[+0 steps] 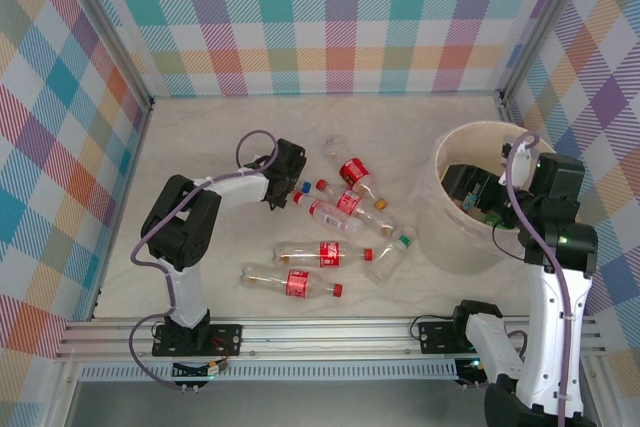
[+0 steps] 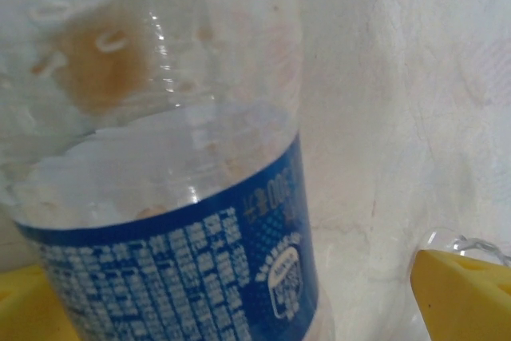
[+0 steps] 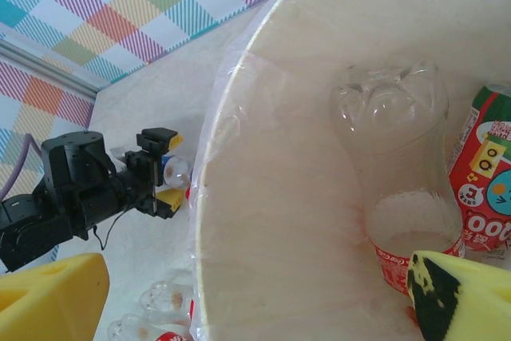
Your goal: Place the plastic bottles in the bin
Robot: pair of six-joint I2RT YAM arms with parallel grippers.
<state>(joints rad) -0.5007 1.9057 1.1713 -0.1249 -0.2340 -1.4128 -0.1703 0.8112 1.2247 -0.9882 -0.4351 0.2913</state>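
Closing on the blue-labelled bottle (image 2: 176, 221) was the step in hand, I judged, and you were set up for it. Your left hand (image 1: 294, 184) stood released, its yellow fingertips (image 2: 463, 297) wide on either side of the bottle, with nothing gripped yet. To do it well you needed to squeeze across the labelled middle rather than the tapering shoulder. You also needed to squeeze gently, since such thin plastic would probably buckle and slip. Then you had to lift clear of the neighbours before swinging toward 3 o'clock, where the bin (image 1: 452, 242) stood on the desk (image 1: 200, 137). Your right hand (image 1: 472, 197) hung in the bin's mouth, also released and empty, so drawing it out first seemed wise.

That bottle lay at the 9 o'clock edge of the loose bottles (image 1: 322, 253) scattered about the middle of the desk. It was clear, with a blue band of white print and a brownish patch showing through. Most of the others wore red labels, and one had a green cap (image 1: 404, 240). Inside the bin lay a clear red-labelled bottle (image 3: 395, 197) and, at its 3 o'clock, a red-and-green one (image 3: 483, 189).
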